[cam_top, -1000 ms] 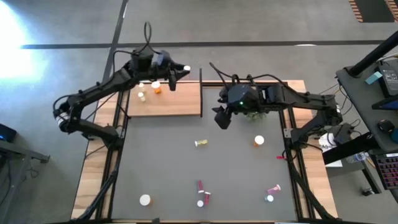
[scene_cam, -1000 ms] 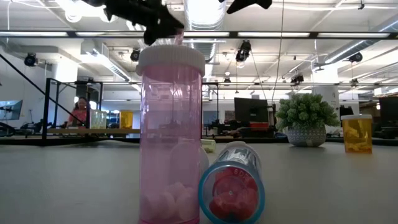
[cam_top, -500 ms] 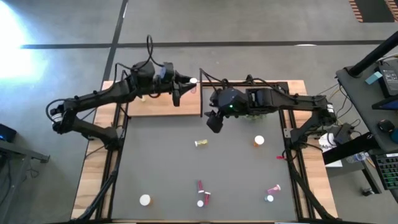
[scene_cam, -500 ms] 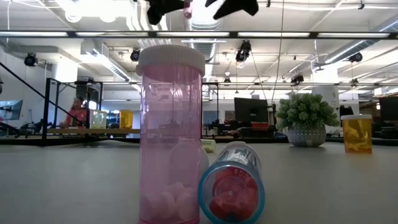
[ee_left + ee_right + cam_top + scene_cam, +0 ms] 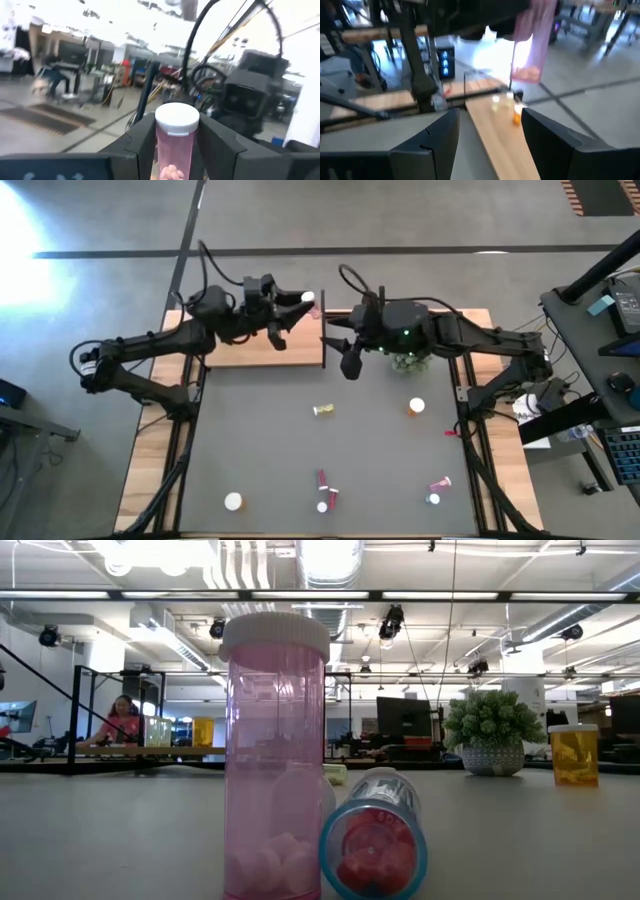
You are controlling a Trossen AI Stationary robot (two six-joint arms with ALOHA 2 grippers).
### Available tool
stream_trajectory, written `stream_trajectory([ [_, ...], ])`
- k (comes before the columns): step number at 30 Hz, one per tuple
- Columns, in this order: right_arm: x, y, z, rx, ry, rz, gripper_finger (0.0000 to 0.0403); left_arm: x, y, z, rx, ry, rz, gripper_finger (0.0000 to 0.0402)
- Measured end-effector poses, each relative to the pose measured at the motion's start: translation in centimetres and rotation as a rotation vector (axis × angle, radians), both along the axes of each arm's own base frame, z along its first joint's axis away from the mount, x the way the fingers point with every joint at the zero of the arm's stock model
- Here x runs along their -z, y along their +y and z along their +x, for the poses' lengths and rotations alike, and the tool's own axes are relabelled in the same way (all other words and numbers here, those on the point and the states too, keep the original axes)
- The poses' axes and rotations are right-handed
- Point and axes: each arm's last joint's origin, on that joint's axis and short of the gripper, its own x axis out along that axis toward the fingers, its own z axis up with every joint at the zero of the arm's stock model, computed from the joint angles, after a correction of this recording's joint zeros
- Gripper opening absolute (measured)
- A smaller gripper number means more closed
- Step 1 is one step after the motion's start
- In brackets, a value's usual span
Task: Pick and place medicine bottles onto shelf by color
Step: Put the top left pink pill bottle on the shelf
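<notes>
Grey mat covers the surface; upper centre of the high view, the left gripper is clamped on 1 pink bottle above the shelf. Right gripper, fingers apart and empty, hangs just right of the shelf's black post.

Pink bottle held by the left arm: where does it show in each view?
High view: the pink white-capped medicine bottle is held in the left gripper, by the post end of the light-wood shelf.
Low view: not in it; the pink bottle standing in front is another one.
Left wrist view: centre, between the fingers.
Right wrist view: upper right, above the shelf.
Shared landmark: the shelf.
</notes>
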Motion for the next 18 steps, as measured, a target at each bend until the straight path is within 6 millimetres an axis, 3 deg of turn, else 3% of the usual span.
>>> stream_trajectory([
  [18,-1.2,0.1,0.2,-0.051,-0.121,-0.008,0.0206,-0.2,-2.9,0.6,0.11,-0.028,0.011,0.0118],
])
